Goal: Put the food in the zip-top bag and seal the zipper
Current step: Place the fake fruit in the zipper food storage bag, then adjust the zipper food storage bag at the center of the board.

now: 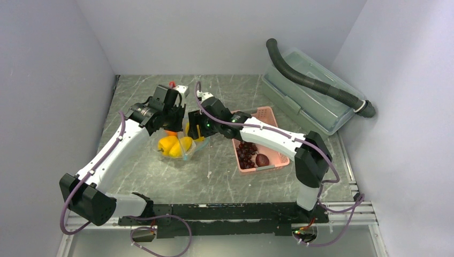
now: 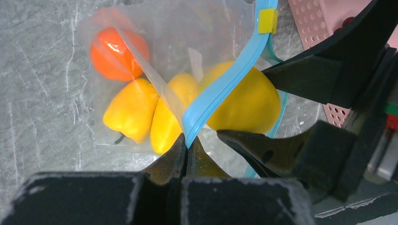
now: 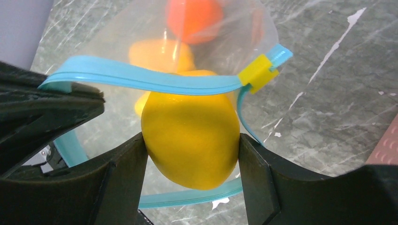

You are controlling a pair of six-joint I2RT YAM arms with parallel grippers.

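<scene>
Jaws of the right gripper (image 3: 191, 154) clamp a yellow oblong fruit (image 3: 187, 117) at lower centre, at the mouth of the zip-top bag (image 3: 234, 42), left gripper (image 2: 187, 149) pressed together on the zipper (image 3: 141, 77) mid-left, orange (image 3: 192, 18) inside at top; likely risk: thin pinch slips, mouth flops shut, fruit lands outside.

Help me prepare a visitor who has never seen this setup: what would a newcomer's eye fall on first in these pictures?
First, the bright yellow oblong fruit gripped in the right tool, sitting in the open mouth of the clear zip-top bag. Next, the left tool pinching the bag's blue zipper strip, with an orange and a yellow bell pepper lying inside the bag.
</scene>
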